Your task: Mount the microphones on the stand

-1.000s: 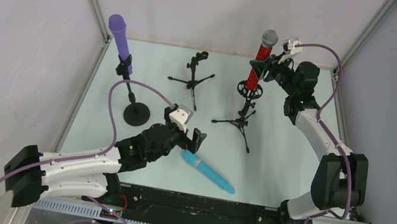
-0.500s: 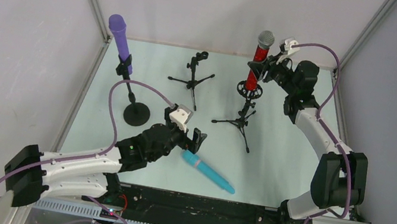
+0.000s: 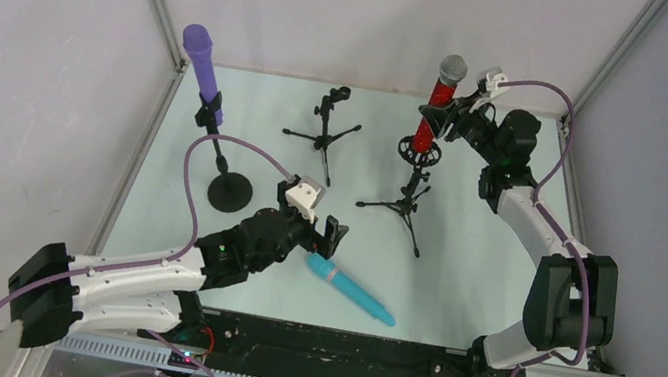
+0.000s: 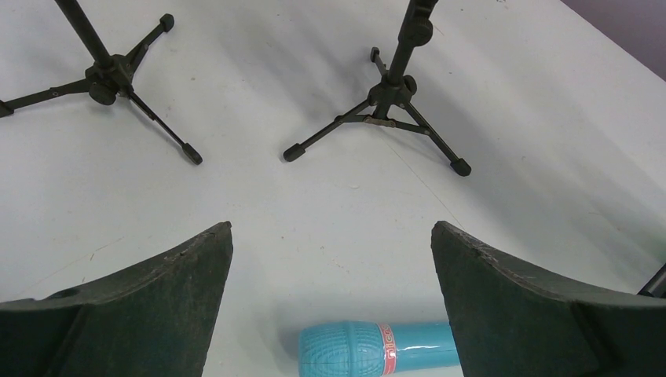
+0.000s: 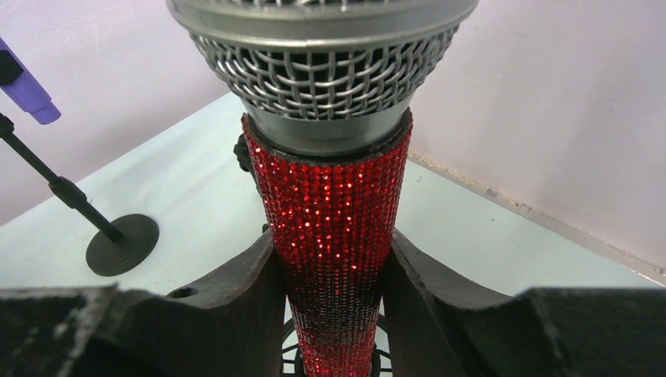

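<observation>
**Red microphone gripped at its stand, teal one lying on the table**

Your right gripper (image 3: 440, 116) has its fingers closed around the glittery red microphone (image 3: 438, 102), gripping the body just below the silver mesh head. The microphone stands upright, its lower end at the ring mount of the right tripod stand (image 3: 406, 200). From these views you cannot tell whether it is fully seated in the ring.

Your left gripper (image 3: 332, 237) has its fingers spread wide and grips nothing. It hovers well above the table, near the head end of the teal microphone (image 3: 350, 288), which lies flat on the table (image 3: 470, 261) near the front edge. In the left wrist view, the head and its pink ring show low between the two fingers.

The purple microphone (image 3: 201, 59) is clipped, tilted, into the round-base stand (image 3: 228, 190) at the rear left. A small tripod stand (image 3: 324, 131) between the other two stands holds nothing.
</observation>
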